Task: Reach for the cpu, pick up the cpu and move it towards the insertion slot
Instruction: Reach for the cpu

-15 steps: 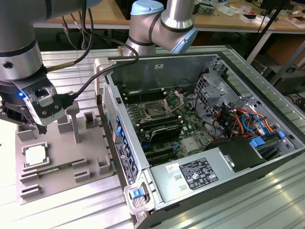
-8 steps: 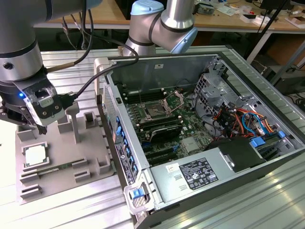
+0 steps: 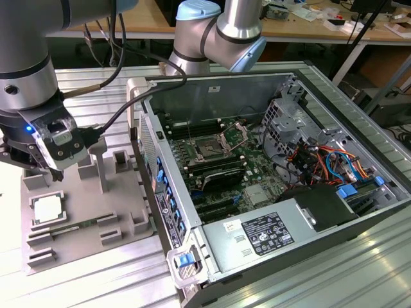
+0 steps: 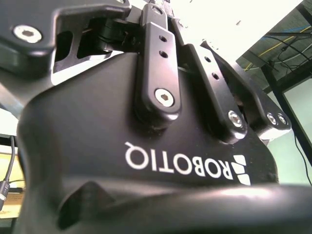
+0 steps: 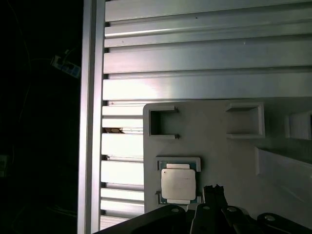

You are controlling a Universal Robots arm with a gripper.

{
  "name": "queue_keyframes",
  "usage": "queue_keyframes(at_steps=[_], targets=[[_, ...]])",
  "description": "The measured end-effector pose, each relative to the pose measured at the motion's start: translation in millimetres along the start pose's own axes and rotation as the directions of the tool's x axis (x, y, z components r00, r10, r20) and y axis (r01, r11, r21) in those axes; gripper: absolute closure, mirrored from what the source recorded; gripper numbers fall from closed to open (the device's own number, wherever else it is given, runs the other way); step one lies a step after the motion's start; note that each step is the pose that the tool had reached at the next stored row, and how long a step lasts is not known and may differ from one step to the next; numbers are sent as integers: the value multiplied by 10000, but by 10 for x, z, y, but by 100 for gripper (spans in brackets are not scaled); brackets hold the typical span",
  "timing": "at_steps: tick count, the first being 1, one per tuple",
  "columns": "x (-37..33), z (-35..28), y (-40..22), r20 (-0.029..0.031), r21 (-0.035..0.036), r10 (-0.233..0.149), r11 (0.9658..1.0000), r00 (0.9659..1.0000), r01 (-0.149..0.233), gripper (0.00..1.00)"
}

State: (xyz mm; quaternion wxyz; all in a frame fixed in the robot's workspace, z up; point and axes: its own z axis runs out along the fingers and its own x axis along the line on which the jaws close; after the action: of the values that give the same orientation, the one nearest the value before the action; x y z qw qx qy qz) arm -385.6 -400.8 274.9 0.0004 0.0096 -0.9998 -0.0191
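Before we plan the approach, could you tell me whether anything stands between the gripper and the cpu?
Nothing visible does. The cpu lies uncovered in a recess of the grey tray, and the gripper hangs above it, not touching.

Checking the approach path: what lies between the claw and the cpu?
In the exterior view, only a bare stretch of the grey tray lies between the claw and the cpu.

We saw a ribbed aluminium table (image 3: 334, 276) catching bright reflections, with a cluttered wooden workbench (image 3: 308, 29) behind it. In the second wrist view, a glaring white tabletop had cables (image 4: 287, 39) and dark framing beyond its edge.
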Motion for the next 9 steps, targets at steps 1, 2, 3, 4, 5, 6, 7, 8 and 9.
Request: queue_keyframes(at_steps=[1,2,3,4,5,6,7,8,9], targets=[[0,2,0,0,0,0,10000,10000,0,89],[0,5,0,0,0,0,10000,10000,0,89],[0,7,0,0,0,0,10000,10000,0,89],[0,9,0,0,0,0,10000,10000,0,89],[0,11,-1,1,0,0,10000,10000,0,89],[0,13,-1,0,0,0,10000,10000,0,89],[0,15,-1,1,0,0,10000,10000,0,89],[0,17,-1,0,0,0,10000,10000,0,89],[0,18,-1,1,0,0,10000,10000,0,89]])
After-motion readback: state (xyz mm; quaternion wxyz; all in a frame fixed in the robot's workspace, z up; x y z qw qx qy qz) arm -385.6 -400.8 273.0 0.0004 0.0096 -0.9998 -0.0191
